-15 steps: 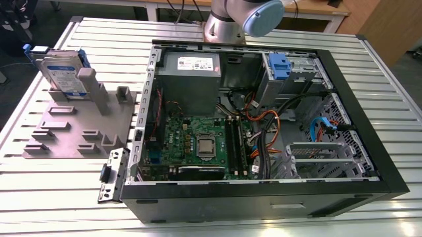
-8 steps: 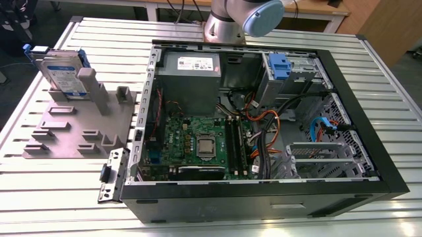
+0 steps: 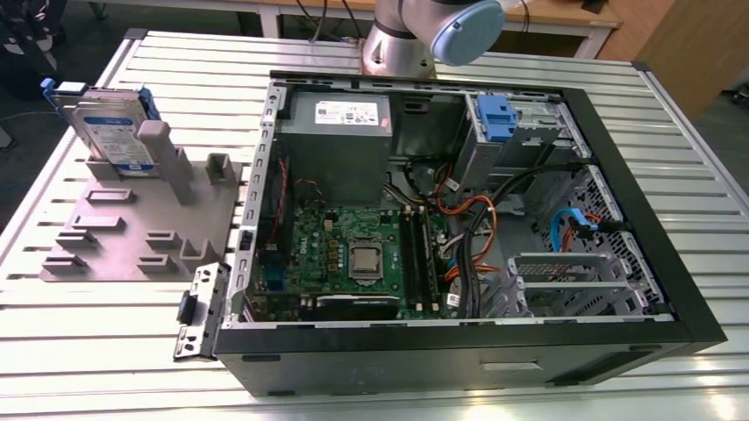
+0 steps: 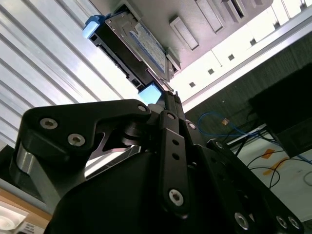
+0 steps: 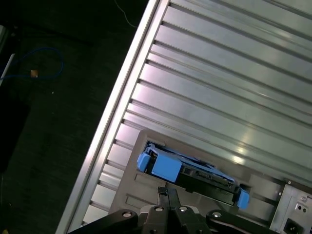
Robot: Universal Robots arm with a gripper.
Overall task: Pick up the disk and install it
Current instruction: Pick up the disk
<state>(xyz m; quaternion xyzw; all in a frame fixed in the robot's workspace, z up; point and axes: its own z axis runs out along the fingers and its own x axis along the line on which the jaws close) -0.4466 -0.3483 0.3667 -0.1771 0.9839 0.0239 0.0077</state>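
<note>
At my wrist, first wrist view: end effector (image 5: 168,194) narrow, fingers pressed together, holding nothing. Beyond fingertips, not touching them: disk (image 5: 195,169), on edge in grey holder (image 5: 127,187), blue frame along upper edge, blue tabs at both ends. Holder lies flat on slatted desk (image 5: 219,73), near desk edge. Exterior view: disk upright at holder's far corner, to exterior view's left of open computer case (image 3: 468,355). My arm (image 3: 422,35) stands behind case.

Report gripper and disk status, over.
Black gripper shut, empty. Blue-framed silver metal disk standing on edge in grey slotted holder, untouched. Nothing between them.
</note>
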